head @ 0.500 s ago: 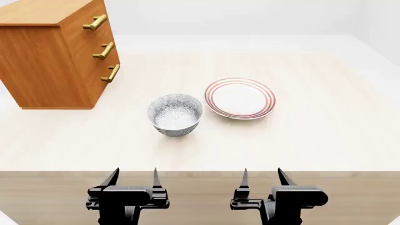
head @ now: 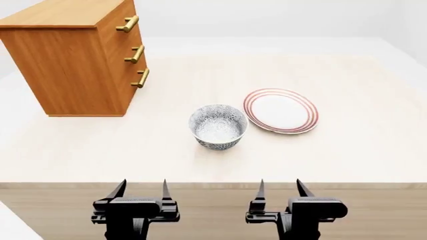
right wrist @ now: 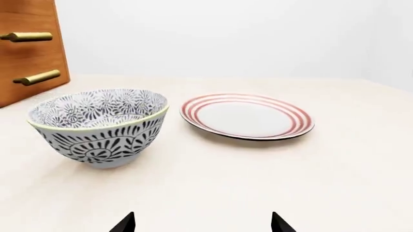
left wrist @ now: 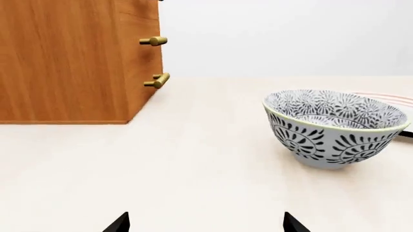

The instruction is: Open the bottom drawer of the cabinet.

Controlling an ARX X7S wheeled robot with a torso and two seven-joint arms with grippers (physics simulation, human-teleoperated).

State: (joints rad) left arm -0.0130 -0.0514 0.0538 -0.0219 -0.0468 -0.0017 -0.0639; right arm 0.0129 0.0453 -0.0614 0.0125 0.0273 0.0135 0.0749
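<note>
The orange-brown cabinet (head: 70, 65) stands at the table's far left, its three brass-handled drawers facing right. The bottom drawer (head: 131, 94) is flush with the two above it, its handle (head: 141, 78) lowest of the three. In the left wrist view the cabinet (left wrist: 65, 58) fills the upper corner, with the bottom drawer's handle (left wrist: 158, 80) sticking out sideways. My left gripper (head: 142, 189) and right gripper (head: 280, 189) hover at the table's near edge, both open and holding nothing, far from the cabinet. The right wrist view catches the cabinet's edge (right wrist: 29, 48).
A patterned grey bowl (head: 217, 126) sits mid-table, between the grippers and the cabinet's front. A red-ringed white plate (head: 281, 110) lies to its right. The table's front edge (head: 213, 183) runs just under the fingertips.
The head view has shifted, so the cabinet, bowl and plate all sit further right in the picture. Both grippers stay open in the same place.
</note>
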